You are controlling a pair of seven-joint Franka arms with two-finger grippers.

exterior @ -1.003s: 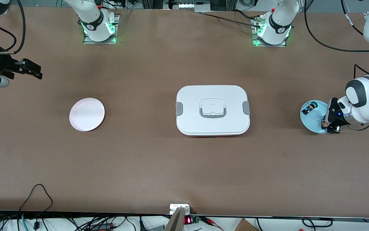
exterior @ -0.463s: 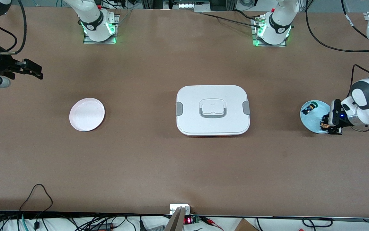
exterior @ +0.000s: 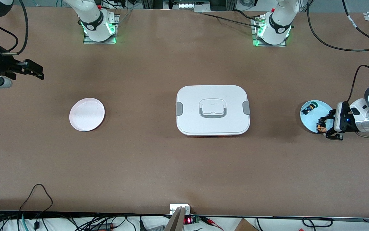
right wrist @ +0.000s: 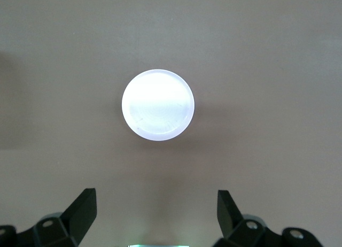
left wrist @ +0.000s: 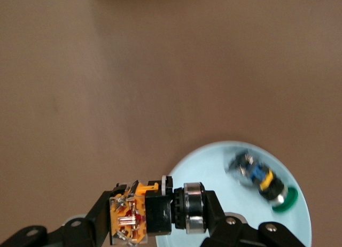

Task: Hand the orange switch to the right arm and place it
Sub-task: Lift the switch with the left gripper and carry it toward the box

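Note:
My left gripper (exterior: 325, 127) is shut on the orange switch (exterior: 320, 128), a small black part with an orange, copper-pinned end, and holds it over the edge of the light blue plate (exterior: 311, 119). In the left wrist view the switch (left wrist: 152, 214) lies clamped lengthwise between the black fingers (left wrist: 216, 212) of the left gripper (left wrist: 156, 217). My right gripper (exterior: 32, 70) waits open and empty over the table at the right arm's end. In the right wrist view the gripper (right wrist: 155, 194) has its fingers wide apart.
A second black switch with blue and green parts (exterior: 309, 107) lies on the blue plate (left wrist: 214, 164). A white lidded box (exterior: 212, 110) stands mid-table. A white round plate (exterior: 87, 114) lies toward the right arm's end and also shows in the right wrist view (right wrist: 157, 105).
My left gripper has risen with the orange switch in it and now sits at the plate's edge. The right gripper has barely moved.

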